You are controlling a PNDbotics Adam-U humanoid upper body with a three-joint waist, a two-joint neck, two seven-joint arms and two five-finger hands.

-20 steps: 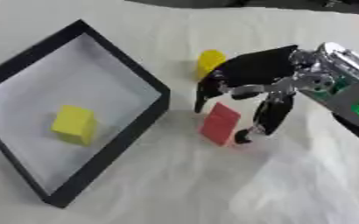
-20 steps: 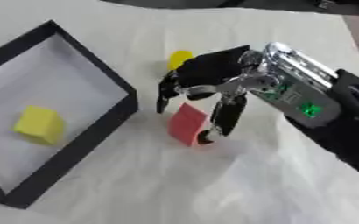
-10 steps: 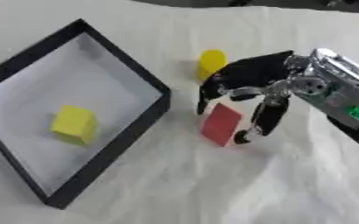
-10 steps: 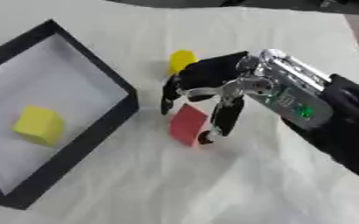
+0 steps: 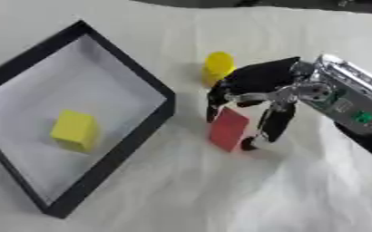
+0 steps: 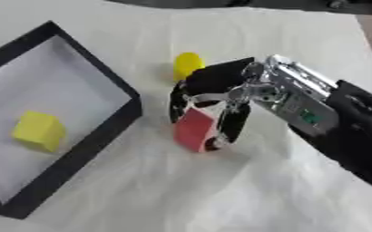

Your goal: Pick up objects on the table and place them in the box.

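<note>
Box near-left, black rim, one yellow cube already inside on the pale floor. Red block stands on the white cloth just right of the box's right corner, outside it. Right hand comes in from the right, fingers curled down around the block: thumb on its right side, fingers at its left upper edge, still closing on it. It's still resting on the cloth. To do it well: keep the pinch square on opposite faces, lift straight up before moving left, clear the rim, release low. Yellow cylinder just beyond the hand; avoid knocking it. Left hand not visible.
</note>
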